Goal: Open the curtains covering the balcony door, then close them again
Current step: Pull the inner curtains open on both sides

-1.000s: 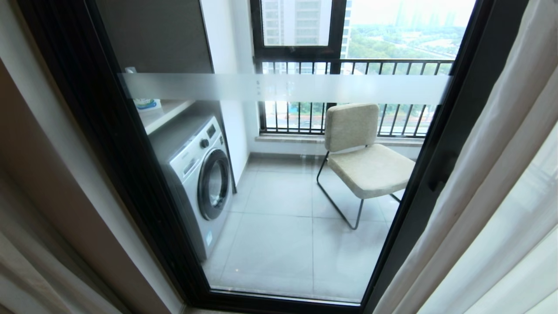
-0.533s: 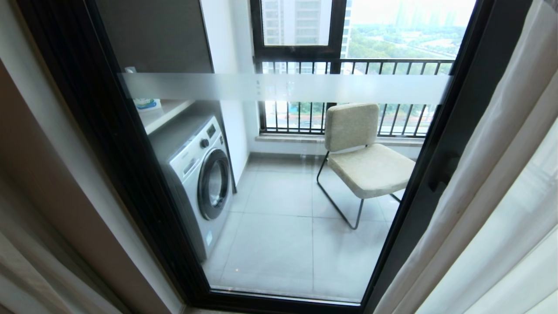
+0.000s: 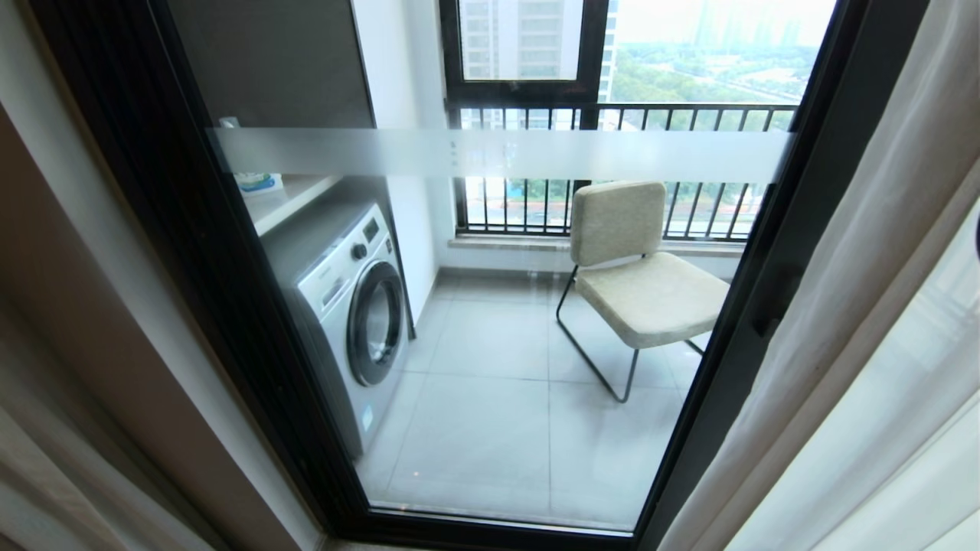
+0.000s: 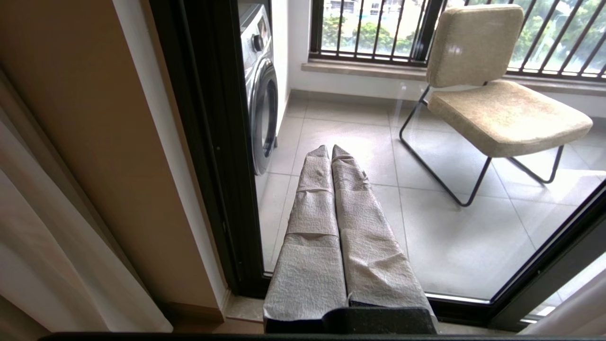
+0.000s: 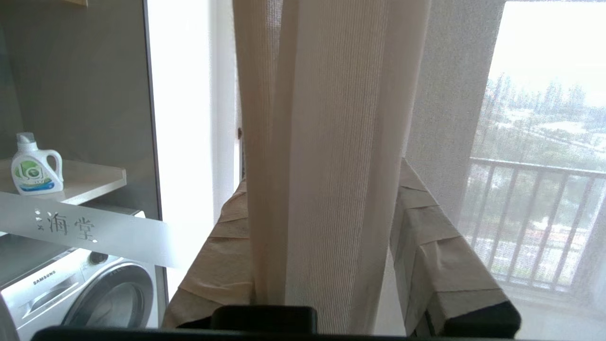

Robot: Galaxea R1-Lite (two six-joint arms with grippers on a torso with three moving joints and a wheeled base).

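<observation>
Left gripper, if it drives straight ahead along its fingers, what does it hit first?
Most likely the glass of the balcony door. The left gripper is shut and points down and forward at that pane, with nothing visible between. How far off the glass is cannot be judged.

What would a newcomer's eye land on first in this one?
The balcony door stands uncovered mid-scene, showing a beige chair and a washing machine behind its glass. In the right wrist view, the right gripper has a fold of the curtains between its taped fingers at the door's right edge. The left gripper hangs shut and idle before the glass.
</observation>
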